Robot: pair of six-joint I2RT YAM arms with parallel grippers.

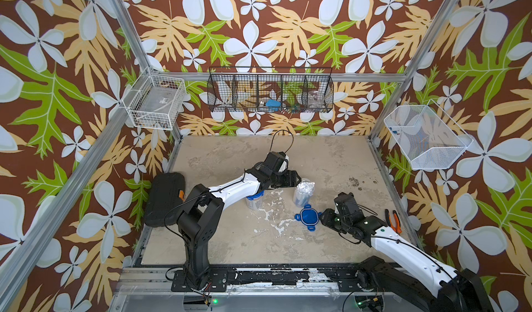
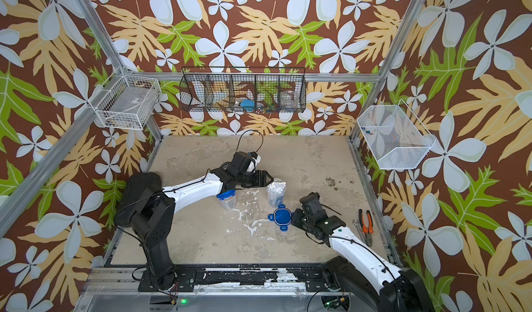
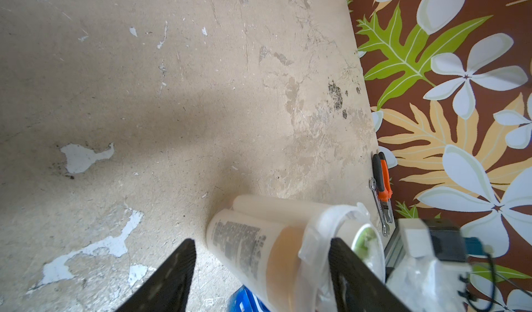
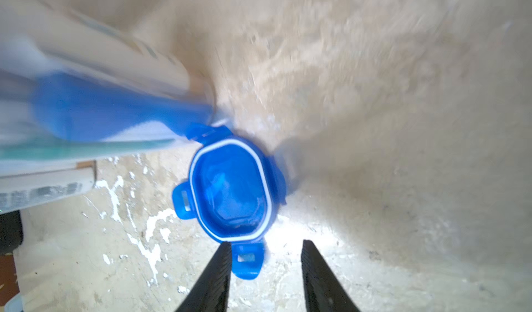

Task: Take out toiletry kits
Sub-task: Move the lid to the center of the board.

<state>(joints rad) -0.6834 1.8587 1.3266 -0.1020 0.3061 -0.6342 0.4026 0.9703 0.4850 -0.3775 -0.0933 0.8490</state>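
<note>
Now one toiletry kit [image 1: 305, 187] is standing in the open jar [image 1: 299, 201] near the middle of the table [image 1: 230, 238], with its crinkled wrapper sticking out above the rim. The second jar [image 1: 254, 204], lid on, is standing half hidden under the left arm.

I am judging the kit to be light and loose. The wrapper is looking thin and slippery, the white bottle [image 3: 244, 247] and green tin [image 3: 365, 238] stiff. Taking the bunched wrapper top is seeming safest.

The left gripper [image 3: 262, 240] is reaching at this jar with jaws wide apart, clamping nothing that I can see. The right gripper [image 4: 266, 243] is hovering low with jaws partly apart. One tab of the blue lid [image 4: 233, 189] is lying between them, not squeezed.
</note>
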